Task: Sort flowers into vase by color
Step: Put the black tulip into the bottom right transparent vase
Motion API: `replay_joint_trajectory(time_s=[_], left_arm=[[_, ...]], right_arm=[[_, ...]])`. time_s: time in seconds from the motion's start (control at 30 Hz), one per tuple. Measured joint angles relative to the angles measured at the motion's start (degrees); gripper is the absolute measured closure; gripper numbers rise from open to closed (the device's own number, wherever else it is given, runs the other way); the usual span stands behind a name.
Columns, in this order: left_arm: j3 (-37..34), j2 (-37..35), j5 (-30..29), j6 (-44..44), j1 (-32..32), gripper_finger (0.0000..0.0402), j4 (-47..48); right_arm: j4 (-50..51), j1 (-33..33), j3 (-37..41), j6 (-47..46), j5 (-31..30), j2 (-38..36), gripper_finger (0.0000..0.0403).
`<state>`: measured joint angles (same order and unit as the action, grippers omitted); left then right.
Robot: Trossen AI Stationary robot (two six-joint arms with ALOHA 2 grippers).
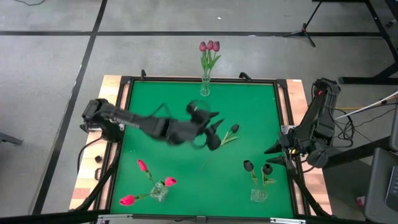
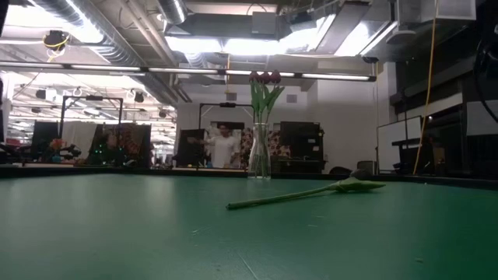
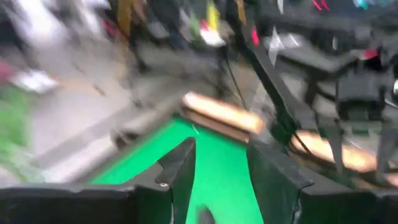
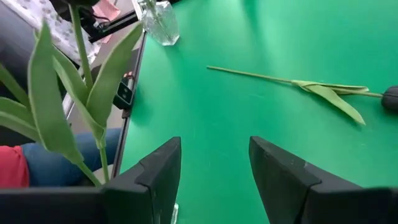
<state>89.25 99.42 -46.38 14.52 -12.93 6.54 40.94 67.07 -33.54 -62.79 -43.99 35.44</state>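
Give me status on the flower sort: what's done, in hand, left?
Done: three mauve tulips in the far vase, three pink tulips in the near-left vase, two dark tulips in the near-right vase. In hand: nothing; left end effector open mid-table. Left: one dark tulip lying on the mat.

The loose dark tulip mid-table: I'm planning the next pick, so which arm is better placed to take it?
Probably left. The left gripper hangs open right beside the loose dark tulip at mid-table. The right gripper, also open, waits at the table's right edge, farther away.
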Motion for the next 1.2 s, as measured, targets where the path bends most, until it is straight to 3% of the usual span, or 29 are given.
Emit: replay_joint_trajectory(time_s=[0.1, 0.23, 0.33, 0.53, 0.83, 1.2], left_arm=[[0.00, -0.20, 13.73, 8.68, 6.95, 0.0260, 7.37], [0.00, 2.47, 20.13, 12.87, 11.84, 0.0260, 13.37], [-0.04, 6.39, 19.22, 11.18, 11.50, 0.0260, 14.50], [-0.07, 13.99, 11.35, 10.47, 8.21, 0.0260, 10.62], [-0.11, 23.17, 15.94, 12.00, 7.15, 0.0260, 6.96], [-3.25, 25.87, 15.70, 13.83, 4.46, 0.0260, 2.48]], right_arm=[[-0.04, 0.00, 0.00, 0.01, 0.07, 0.24, 0.0212], [0.16, 0.00, 0.00, 0.05, -0.02, 0.34, 0.0212], [1.38, 0.00, 0.02, 0.05, -0.06, 0.31, 0.0212], [2.60, 0.00, 0.02, 0.05, -0.10, 0.31, 0.0212], [2.85, 0.00, 0.02, 0.10, -0.12, 0.33, 0.0212], [2.62, 0.02, 0.04, 0.08, -0.13, 0.45, 0.0212]])
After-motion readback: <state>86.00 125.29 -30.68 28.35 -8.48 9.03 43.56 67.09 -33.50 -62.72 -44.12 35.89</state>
